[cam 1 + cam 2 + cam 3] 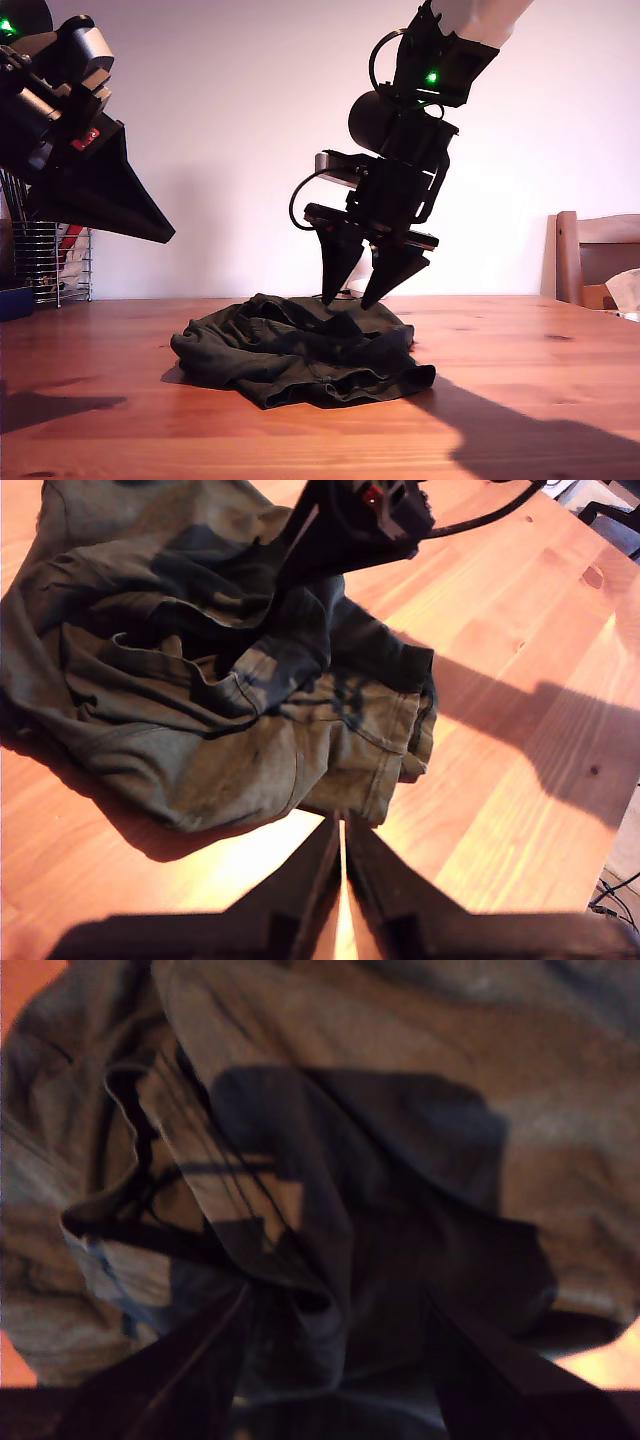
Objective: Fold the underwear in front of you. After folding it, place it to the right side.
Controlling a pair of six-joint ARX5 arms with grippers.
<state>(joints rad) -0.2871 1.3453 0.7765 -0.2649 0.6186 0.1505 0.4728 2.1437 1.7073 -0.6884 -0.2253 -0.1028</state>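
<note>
My second gripper [352, 300] stands spread apart, tips touching the underwear [300, 350]. My first gripper [342, 825], pinched together, hangs off at 9 o'clock. Bare table [520, 380] at 3 o'clock.

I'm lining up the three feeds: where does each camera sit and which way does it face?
Exterior view: low at table height, facing the wall; shows both arms above the underwear.
First wrist view: on my first gripper, raised, looking down along shut jaws at the underwear and the other arm.
Second wrist view: on my second gripper, jaws open close over cloth.
All three share the underwear.
</note>
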